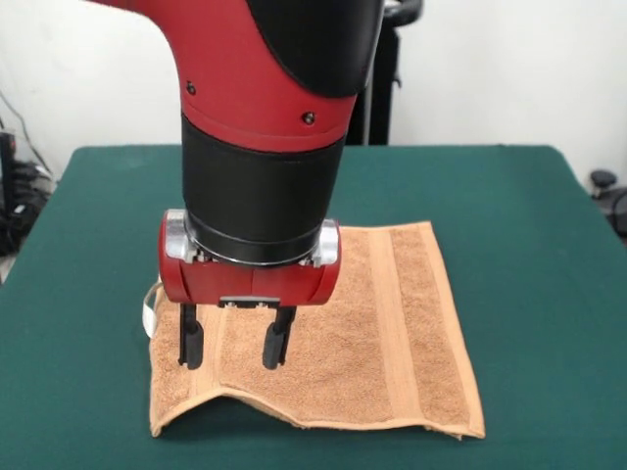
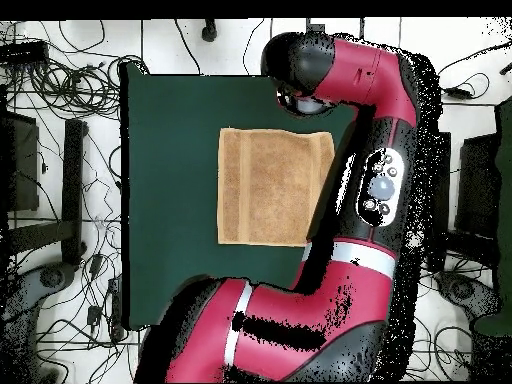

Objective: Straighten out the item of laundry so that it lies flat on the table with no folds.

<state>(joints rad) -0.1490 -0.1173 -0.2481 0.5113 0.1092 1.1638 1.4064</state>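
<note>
Towel (image 1: 392, 333): orange-tan terry, spread on the green desk (image 1: 529, 206), woven band running along its length; front edge humped up off the cloth near one corner. White tag (image 1: 150, 305) at one side. Gripper (image 1: 235, 350): above that raised part, fingers (image 1: 191, 343) apart, holding nothing.

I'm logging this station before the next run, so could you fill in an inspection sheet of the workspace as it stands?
Surface: green table, bare apart from the towel.
Job's things: tan towel spread out, near edge lifted in a hump at one corner; white tag at its side.
Clutter: nothing seen on the table.
Gripper: gripper open, fingers pointing down over the towel's raised part.
Cables: many loose cables on the floor.
Surroundings: white wall, dark equipment beside the table.
</note>
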